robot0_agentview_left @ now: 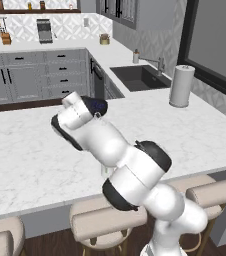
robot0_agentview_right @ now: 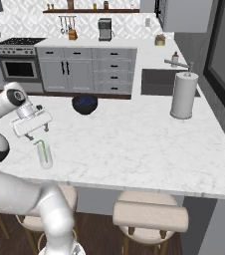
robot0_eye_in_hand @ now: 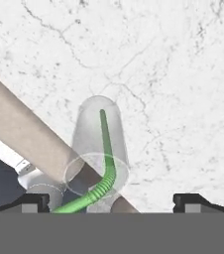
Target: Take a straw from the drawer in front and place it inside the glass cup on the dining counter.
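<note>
Straw [robot0_eye_in_hand: 105,149] stood inside the cup [robot0_eye_in_hand: 100,144], its long end down in the glass and its ribbed bend leaning over the rim toward the hand camera. You had the cup upright on the counter [robot0_agentview_right: 134,134], close to the near edge above the stools [robot0_agentview_right: 150,215]; in the hand view a beige stool cushion ran slantwise just past the cup's rim, so that edge was tight. Across the slab toward the far side, bare marble gave you plenty of open room. From the right base view, the bowl [robot0_agentview_right: 84,104] sat well apart from the cup near the far edge, and the towel roll [robot0_agentview_right: 183,95] stood farther still, by the sink [robot0_agentview_right: 159,82]. Your gripper [robot0_agentview_right: 36,133] hung just above the cup with its fingers [robot0_eye_in_hand: 34,201] spread wide to either side of the rim, released and touching neither glass nor straw. The hand pointed down at the cup, tilted a little toward the counter edge. From the left base view, the arm rose from behind the stools, folded at the elbow and reached forward over the near edge, its forearm partly hiding the cup from that side. From the right base view, the forearm curved up along the left border and the hand turned down over the cup.
</note>
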Controlling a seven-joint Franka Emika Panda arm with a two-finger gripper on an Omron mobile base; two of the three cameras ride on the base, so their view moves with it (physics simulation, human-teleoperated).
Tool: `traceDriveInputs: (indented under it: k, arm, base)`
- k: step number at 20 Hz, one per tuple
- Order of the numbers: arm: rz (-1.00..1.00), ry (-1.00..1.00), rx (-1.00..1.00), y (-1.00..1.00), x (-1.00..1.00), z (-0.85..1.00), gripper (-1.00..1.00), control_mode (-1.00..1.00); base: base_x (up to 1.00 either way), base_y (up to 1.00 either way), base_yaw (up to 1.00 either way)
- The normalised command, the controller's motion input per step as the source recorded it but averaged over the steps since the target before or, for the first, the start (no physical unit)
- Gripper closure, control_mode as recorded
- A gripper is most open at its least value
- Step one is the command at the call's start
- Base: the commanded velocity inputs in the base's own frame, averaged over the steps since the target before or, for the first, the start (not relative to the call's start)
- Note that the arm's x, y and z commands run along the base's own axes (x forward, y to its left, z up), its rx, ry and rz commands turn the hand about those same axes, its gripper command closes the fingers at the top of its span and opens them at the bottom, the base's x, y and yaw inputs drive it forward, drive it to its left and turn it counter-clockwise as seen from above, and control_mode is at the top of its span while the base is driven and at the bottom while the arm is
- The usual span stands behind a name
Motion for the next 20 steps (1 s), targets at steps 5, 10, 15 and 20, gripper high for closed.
traceDriveInputs:
  k: [5, 10, 15, 20]
  arm:
    - [0.0, -0.02, 0.27, 0.0, -0.81, 0.18, -1.0, -1.0]
    - [0.0, -0.16, 0.17, -0.09, -1.0, 0.29, -1.0, -1.0]
    - [0.0, -0.26, 0.07, -0.31, -0.98, 0.16, -1.0, -1.0]
    - [0.0, -0.23, 0.01, -0.5, -0.77, 0.19, -1.0, -1.0]
  base:
    - [0.0, 0.0, 0.0]
    - [0.0, 0.0, 0.0]
    - [0.0, 0.0, 0.0]
    - [0.0, 0.0, 0.0]
